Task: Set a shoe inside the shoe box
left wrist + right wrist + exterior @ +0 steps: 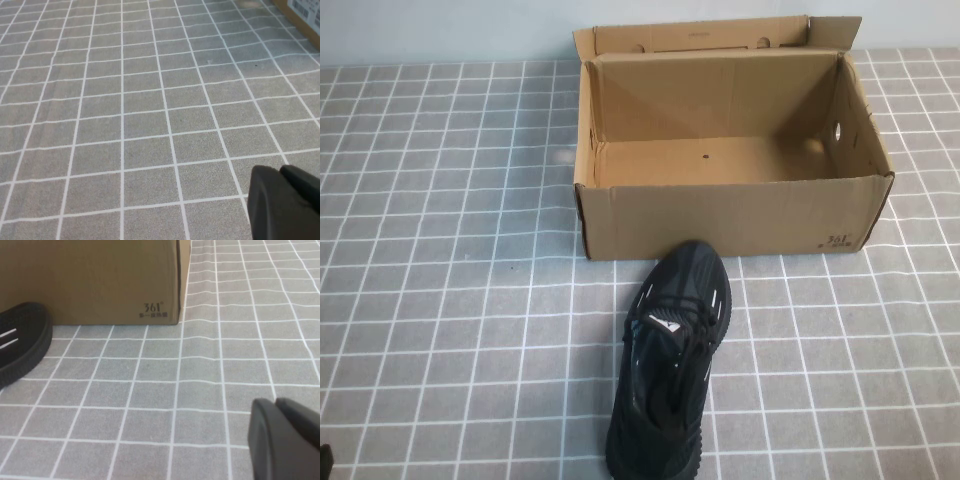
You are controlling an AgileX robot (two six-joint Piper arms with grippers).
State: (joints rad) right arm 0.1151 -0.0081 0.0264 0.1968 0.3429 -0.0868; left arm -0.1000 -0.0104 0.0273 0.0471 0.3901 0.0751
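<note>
The black mesh shoe point(670, 365) lies on the tiled cloth, toe pointing at the front wall of the open brown shoe box point(730, 215). The box is empty, its lid flap folded back. In the right wrist view the shoe's toe point(22, 342) and the box's printed corner point(100, 285) show. My left gripper point(281, 172) is shut and empty, low over bare cloth at the near left; a box corner point(302, 15) shows far off. My right gripper point(277, 405) is shut and empty, near the table to the right of the shoe. Only the tip of my left gripper shows in the high view, at the bottom left corner.
A grey cloth with a white grid point(440, 250) covers the table. Open cloth lies on both sides of the shoe and box. A pale wall point(440, 30) runs behind the box.
</note>
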